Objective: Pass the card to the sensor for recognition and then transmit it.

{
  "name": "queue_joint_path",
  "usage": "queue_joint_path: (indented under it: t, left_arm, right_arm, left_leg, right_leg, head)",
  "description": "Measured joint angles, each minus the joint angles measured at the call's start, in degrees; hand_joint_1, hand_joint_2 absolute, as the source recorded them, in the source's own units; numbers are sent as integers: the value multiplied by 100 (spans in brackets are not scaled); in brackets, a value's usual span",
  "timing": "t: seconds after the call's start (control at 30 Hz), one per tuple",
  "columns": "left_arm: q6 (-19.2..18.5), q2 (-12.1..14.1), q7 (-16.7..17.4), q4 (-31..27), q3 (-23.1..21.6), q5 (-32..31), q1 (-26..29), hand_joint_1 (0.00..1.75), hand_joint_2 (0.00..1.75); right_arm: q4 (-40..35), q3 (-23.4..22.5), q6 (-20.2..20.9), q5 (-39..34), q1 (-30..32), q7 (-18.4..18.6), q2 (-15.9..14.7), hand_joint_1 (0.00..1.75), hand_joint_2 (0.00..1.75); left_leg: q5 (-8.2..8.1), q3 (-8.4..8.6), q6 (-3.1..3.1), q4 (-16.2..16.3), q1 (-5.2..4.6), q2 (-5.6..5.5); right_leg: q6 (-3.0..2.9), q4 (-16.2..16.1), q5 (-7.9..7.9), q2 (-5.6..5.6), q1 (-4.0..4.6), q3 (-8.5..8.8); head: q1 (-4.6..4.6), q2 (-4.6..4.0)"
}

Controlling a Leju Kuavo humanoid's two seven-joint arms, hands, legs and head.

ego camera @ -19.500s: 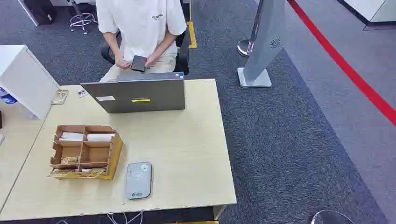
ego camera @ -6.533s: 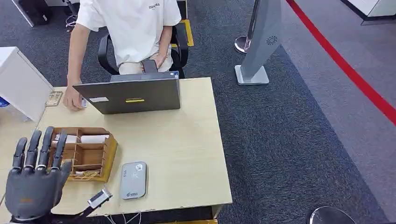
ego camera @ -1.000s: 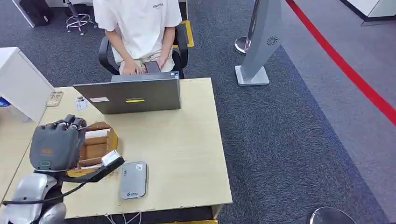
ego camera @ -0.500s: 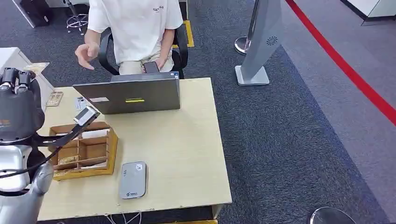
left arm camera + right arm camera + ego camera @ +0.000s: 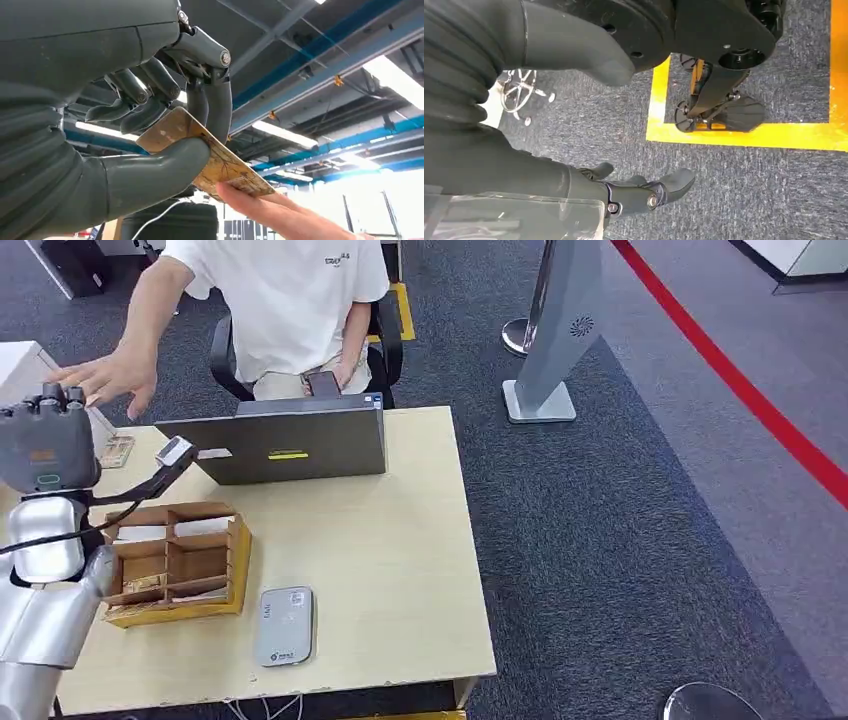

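My left hand (image 5: pixel 45 440) is raised at the far left of the desk, beside the laptop. In the left wrist view the hand (image 5: pixel 125 125) pinches a tan patterned card (image 5: pixel 212 157) between thumb and fingers. A person's fingers (image 5: pixel 260 207) touch the card's free end from below. In the head view that person's hand (image 5: pixel 100 375) reaches out to just above my left hand. The grey card sensor (image 5: pixel 283 625) lies flat near the desk's front edge, well away from the card. My right hand (image 5: pixel 639 192) hangs over the carpet, fingers apart, holding nothing.
A wooden organizer (image 5: pixel 175 560) with several compartments stands on the desk (image 5: pixel 400 570) below my left arm. A grey laptop (image 5: pixel 280 440) stands at the back, and the person sits behind it in a chair. A white box (image 5: pixel 20 360) is at the far left, and a grey stand (image 5: pixel 565 330) is on the carpet to the right.
My left hand rose from the organizer with the card and now sits beside the laptop. The person's hand swung out from beside the torso to reach my hand.
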Motion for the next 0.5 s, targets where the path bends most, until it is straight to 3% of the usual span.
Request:
queue_joint_path:
  t: [0.27,0.5]
  left_arm:
    - [35,-116,-695,127,403,2,113,0,175]
    - [-70,-336,-951,94,653,4,226,0,175]
  right_arm:
    - [2,-2,-81,2,5,11,24,0,175]
    - [0,-7,-87,-4,10,33,33,0,175]
  left_leg:
    - [0,-3,0,0,0,0]
    - [0,-3,0,0,-1,-1]
  right_leg:
    - [0,0,0,-3,0,-4]
    - [0,0,1,-3,-1,-2]
  head:
    - [4,2]
    - [2,0]
